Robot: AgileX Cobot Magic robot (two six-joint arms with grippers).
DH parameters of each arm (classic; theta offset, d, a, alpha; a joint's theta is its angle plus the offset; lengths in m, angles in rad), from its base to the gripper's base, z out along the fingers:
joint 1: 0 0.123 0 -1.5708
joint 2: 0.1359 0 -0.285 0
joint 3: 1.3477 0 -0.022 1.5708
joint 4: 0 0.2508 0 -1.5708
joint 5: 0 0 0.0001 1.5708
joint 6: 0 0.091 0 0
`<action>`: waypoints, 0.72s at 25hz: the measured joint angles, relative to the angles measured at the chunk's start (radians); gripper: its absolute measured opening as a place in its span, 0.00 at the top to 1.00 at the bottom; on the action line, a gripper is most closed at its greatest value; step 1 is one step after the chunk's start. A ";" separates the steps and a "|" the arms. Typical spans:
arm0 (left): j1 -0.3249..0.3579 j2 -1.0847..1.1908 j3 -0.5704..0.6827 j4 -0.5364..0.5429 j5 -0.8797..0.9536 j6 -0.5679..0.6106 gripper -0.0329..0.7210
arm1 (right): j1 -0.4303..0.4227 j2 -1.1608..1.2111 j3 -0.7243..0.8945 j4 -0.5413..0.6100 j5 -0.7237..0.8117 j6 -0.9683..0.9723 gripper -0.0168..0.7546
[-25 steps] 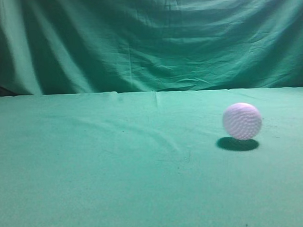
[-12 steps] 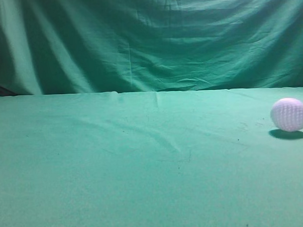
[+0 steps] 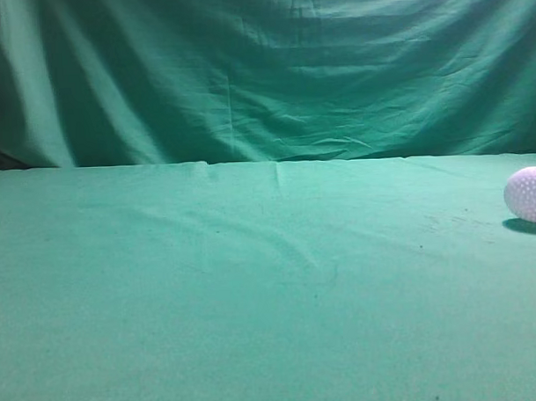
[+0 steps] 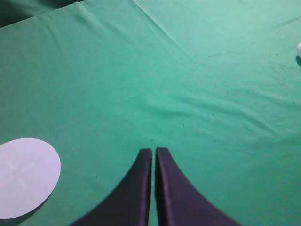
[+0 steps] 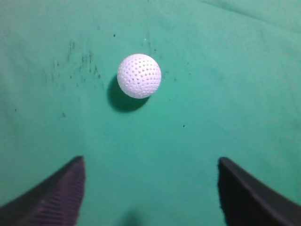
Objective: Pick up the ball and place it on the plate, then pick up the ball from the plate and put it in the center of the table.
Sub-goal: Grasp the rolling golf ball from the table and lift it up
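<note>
Beyond the right gripper (image 5: 150,188), on the table (image 3: 255,324): ball (image 5: 139,76), lying clear of both fingers, roughly centred between them but further off, touching neither. Jaws standing spread wide, holding nothing. From the exterior view the ball is sitting at the far right edge. Left gripper (image 4: 154,155): jaws resting pressed together, gripping nothing, hanging over bare cloth. Plate (image 4: 23,176): lying near left of that gripper.

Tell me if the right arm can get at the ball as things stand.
Probably yes. The right gripper is open wide, and the ball lies on bare table ahead of it, between the lines of its two fingers, with nothing in between. The ball sits near the right edge of the exterior view.
</note>
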State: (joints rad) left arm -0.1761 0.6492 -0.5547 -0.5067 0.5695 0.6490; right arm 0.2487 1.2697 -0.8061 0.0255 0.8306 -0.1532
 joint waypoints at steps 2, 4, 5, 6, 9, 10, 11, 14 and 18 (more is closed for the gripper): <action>0.000 0.000 0.000 0.000 0.000 0.000 0.96 | 0.000 0.030 -0.004 0.000 -0.011 0.002 0.15; 0.000 0.000 0.000 0.000 0.000 0.000 0.96 | 0.000 0.068 -0.020 0.002 -0.015 0.018 0.15; 0.000 0.000 0.000 0.000 0.000 0.000 0.96 | 0.000 0.086 -0.032 0.002 -0.016 0.028 0.15; 0.000 0.000 0.000 0.000 0.000 0.000 0.96 | 0.000 0.110 -0.045 0.002 -0.018 0.038 0.11; 0.000 0.000 0.000 0.000 0.000 0.001 0.96 | 0.000 0.191 -0.095 0.002 -0.015 0.056 0.11; 0.000 0.000 0.000 0.000 0.000 0.001 0.96 | 0.000 0.224 -0.115 0.002 -0.013 0.064 0.11; 0.000 0.000 0.000 0.000 0.000 0.001 0.96 | 0.000 0.257 -0.136 0.002 -0.005 0.076 0.11; 0.000 0.000 0.000 0.000 0.000 0.001 0.96 | 0.000 0.352 -0.190 0.002 0.008 0.105 0.11; 0.000 0.000 0.000 0.000 0.000 0.001 0.96 | 0.000 0.463 -0.251 0.002 0.021 0.144 0.11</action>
State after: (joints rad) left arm -0.1761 0.6492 -0.5547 -0.5067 0.5695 0.6499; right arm 0.2487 1.7327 -1.0568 0.0273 0.8517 -0.0093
